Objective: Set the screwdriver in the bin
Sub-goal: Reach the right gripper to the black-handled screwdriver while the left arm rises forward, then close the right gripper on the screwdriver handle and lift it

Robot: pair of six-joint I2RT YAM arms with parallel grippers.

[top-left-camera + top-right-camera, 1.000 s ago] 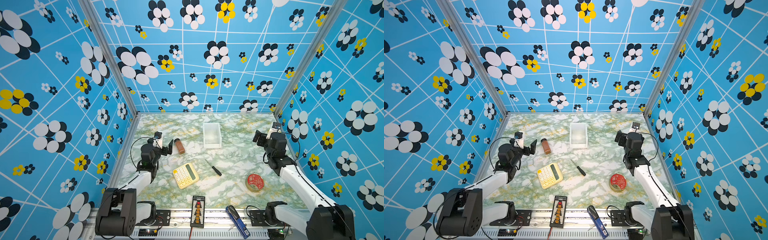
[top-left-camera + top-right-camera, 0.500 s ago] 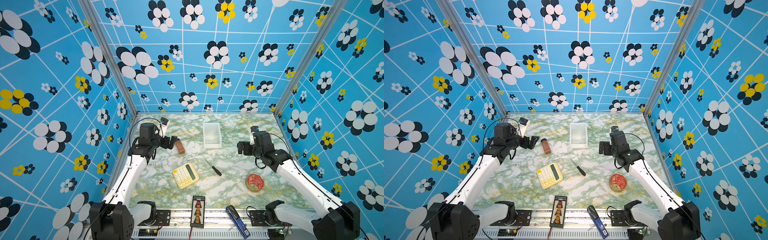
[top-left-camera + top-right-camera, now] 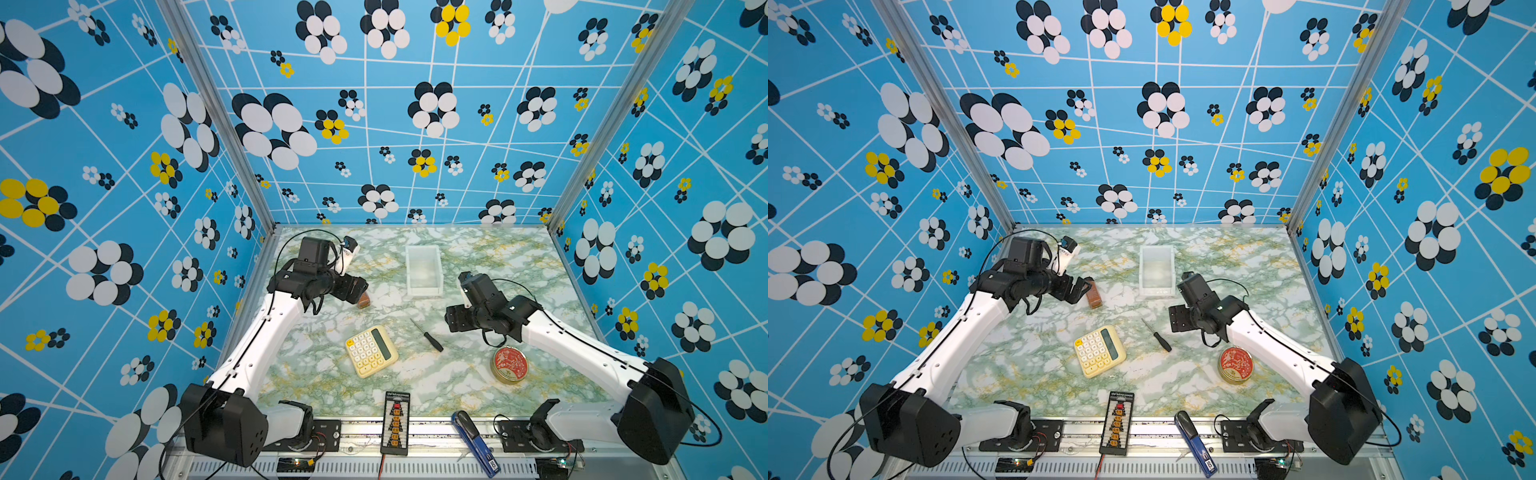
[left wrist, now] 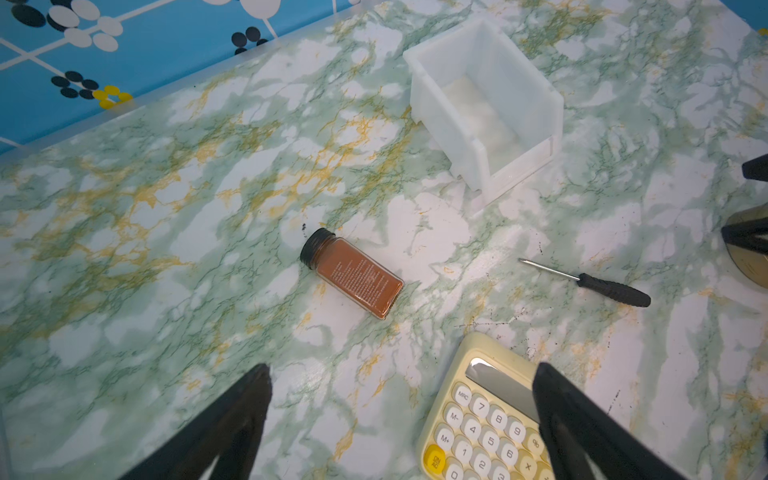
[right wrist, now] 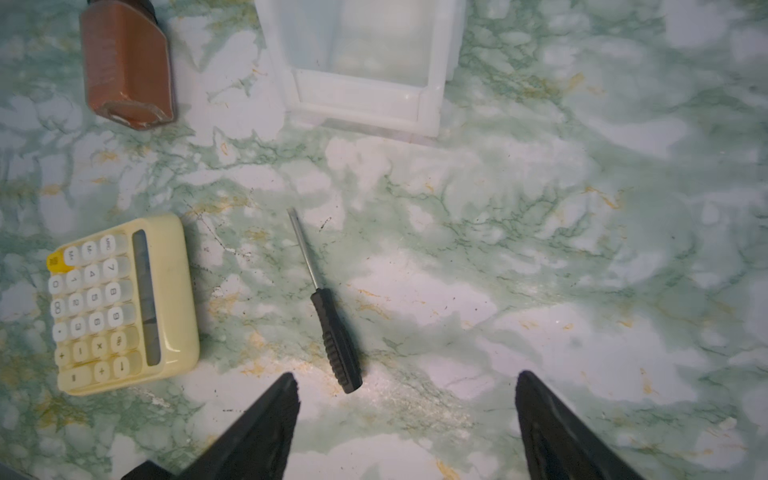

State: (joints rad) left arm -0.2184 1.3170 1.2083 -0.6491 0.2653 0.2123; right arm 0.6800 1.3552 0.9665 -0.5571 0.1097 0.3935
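1. Screwdriver lies on the table, just ahead of the right gripper, jaws wide and empty, evidently lining up a grasp.
2. Bin stands empty beyond.
3. Left gripper, wide-jawed, holds nothing.

Item count: 1 screwdriver, 1 white bin, 1 yellow calculator, 1 brown spice jar, 1 round red-lidded tin, 1 black connector board, 1 blue-and-black tool; seven loose items total; 1 left gripper, 1 right gripper, two in all
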